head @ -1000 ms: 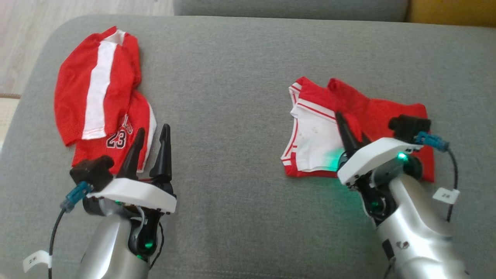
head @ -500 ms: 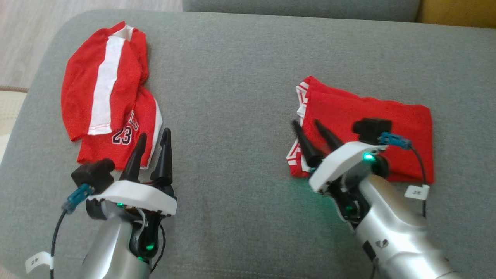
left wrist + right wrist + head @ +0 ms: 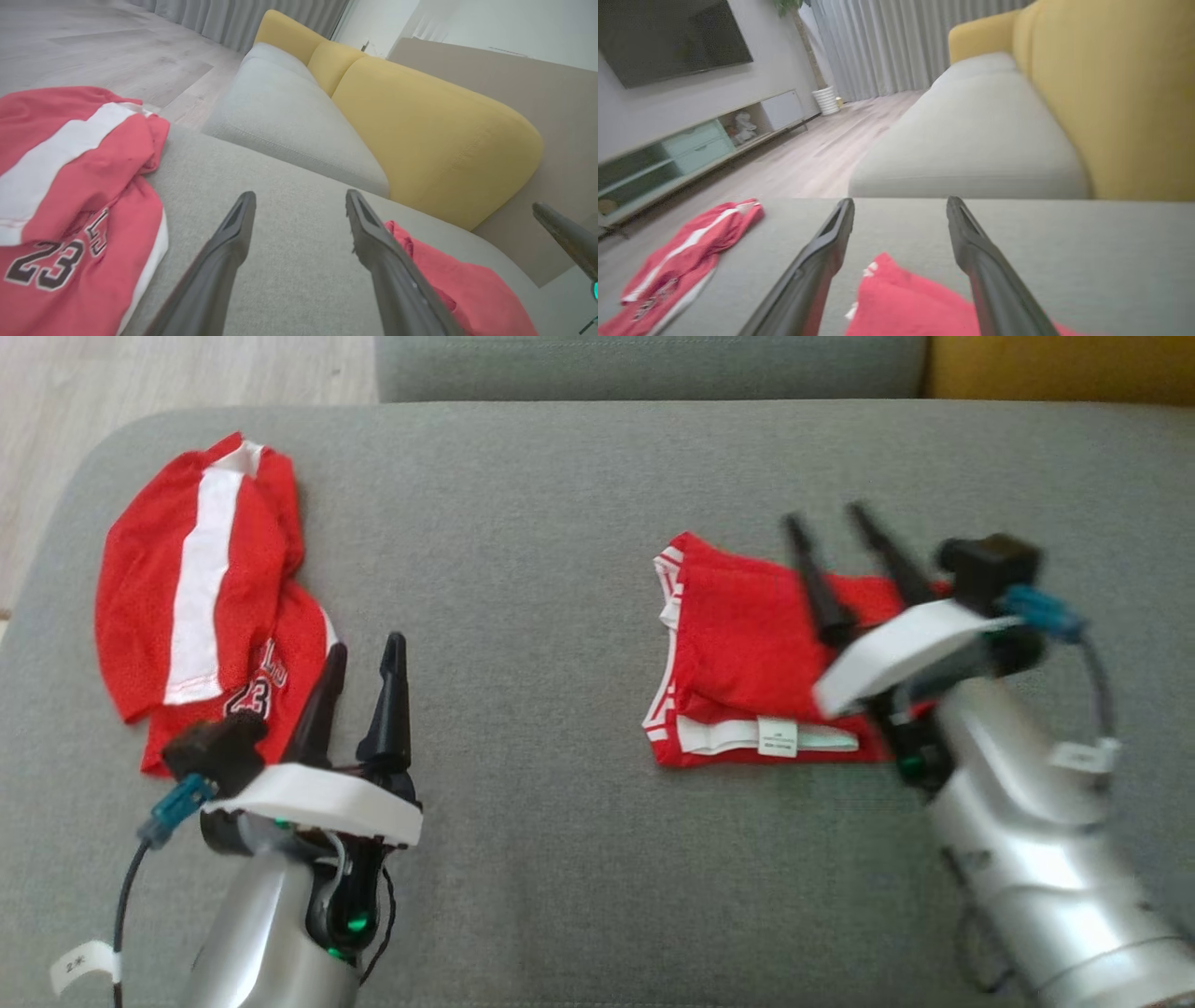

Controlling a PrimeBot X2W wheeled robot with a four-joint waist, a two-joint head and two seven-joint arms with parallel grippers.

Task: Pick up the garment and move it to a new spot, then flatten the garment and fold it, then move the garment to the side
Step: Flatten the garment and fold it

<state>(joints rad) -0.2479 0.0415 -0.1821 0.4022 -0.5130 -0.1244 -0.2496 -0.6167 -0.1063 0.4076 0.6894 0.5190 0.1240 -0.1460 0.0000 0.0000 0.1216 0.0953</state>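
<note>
Right pincer has let the flap go: wide open, empty, above the folded garment; fold laid. Left pincer open, empty.

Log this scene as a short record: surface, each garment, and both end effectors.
surface: grey sofa cushion
right side: folded garment, red, white trim, label at near edge
left side: crumpled clothing, red and white, number 23
left end effector: open, empty, beside the crumpled clothing
right end effector: open, empty, over the folded garment
</note>
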